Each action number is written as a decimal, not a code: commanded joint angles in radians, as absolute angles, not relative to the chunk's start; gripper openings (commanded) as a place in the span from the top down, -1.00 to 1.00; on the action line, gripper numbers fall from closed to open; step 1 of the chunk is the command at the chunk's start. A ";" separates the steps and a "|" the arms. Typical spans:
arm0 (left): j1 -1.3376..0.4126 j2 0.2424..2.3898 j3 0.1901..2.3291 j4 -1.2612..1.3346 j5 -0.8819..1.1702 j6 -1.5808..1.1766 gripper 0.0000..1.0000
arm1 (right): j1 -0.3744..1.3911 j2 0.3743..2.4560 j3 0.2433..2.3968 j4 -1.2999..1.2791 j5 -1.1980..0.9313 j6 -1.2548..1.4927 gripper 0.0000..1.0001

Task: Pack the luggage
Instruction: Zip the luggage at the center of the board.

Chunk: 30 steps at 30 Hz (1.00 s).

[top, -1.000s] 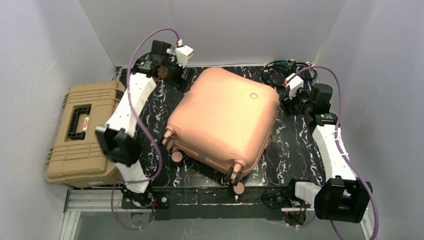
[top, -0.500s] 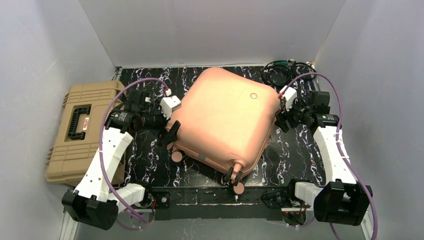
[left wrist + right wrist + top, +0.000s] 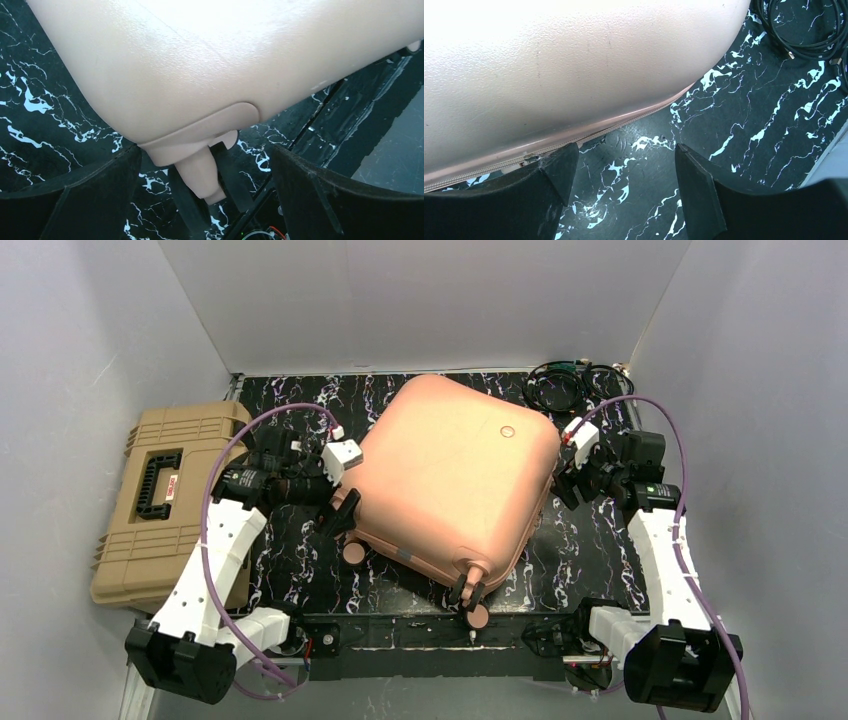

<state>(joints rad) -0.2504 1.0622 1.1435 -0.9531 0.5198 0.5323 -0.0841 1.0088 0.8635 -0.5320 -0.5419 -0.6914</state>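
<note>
Top external: luggage [image 3: 455, 475] shut, both grippers spread

It lies shell-up, skewed across the middle of the mat [image 3: 590, 540]. The left gripper [image 3: 205, 165] straddles a corner wheel [image 3: 200, 175], fingers wide and pinching nothing. The right gripper [image 3: 624, 165], also spread, sits beside the zipper seam [image 3: 614, 127]. Opening probably means catching that seam while the left steadies the corner, since the shell looks slick. White walls [image 3: 420, 300] crowd in, with the toolbox [image 3: 165, 505] left and cables [image 3: 560, 388] far right.
</note>
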 commanded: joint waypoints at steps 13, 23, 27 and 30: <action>-0.250 1.142 1.110 -0.961 0.447 0.545 0.14 | -0.152 1.048 0.855 -0.888 -0.741 -1.064 -0.54; -0.250 1.177 1.147 -0.985 0.528 0.486 0.70 | -0.151 0.979 0.718 -0.803 -0.948 -1.094 -0.50; -0.250 1.173 1.144 -0.984 0.544 0.482 0.76 | -0.151 1.001 0.670 -0.604 -0.899 -0.947 -0.49; -0.250 1.168 1.132 -0.980 0.553 0.483 0.76 | -0.151 1.057 0.698 -0.686 -0.967 -1.059 -0.43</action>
